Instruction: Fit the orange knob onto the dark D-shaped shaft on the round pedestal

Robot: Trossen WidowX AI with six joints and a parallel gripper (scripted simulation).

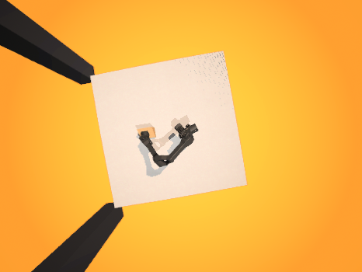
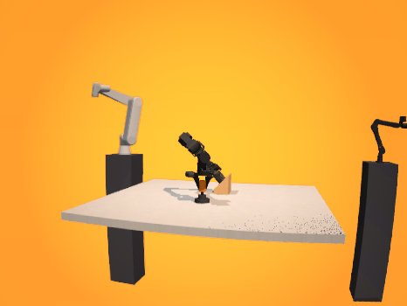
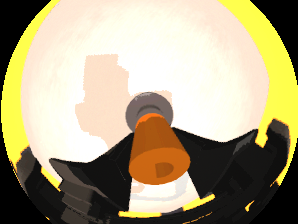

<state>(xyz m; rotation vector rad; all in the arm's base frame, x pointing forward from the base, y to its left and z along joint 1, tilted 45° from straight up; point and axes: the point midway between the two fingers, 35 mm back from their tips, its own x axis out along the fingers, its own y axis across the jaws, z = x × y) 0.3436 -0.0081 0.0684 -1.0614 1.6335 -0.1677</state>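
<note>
The orange knob [image 2: 203,185] [image 3: 159,145] is upright between the two fingers of my gripper [image 2: 203,187], which is shut on it. The knob is over the dark round pedestal [image 2: 202,200] [image 3: 132,111]. In the exterior view, a short dark neck shows between the knob's lower end and the wide base, so the knob is above the base. In the wrist view the knob's far end covers the middle of the pedestal, and its near end face shows a darker recess. The shaft's flat side is hidden, and I cannot tell how far the shaft enters the hole.
An orange wedge-shaped block [image 1: 151,131] [image 2: 224,185] stands at my arm's base on the pale table [image 1: 163,89] [image 2: 131,210]. A grey arm [image 2: 133,120] and another black arm [image 2: 378,140] stand on dark pillars beyond the table.
</note>
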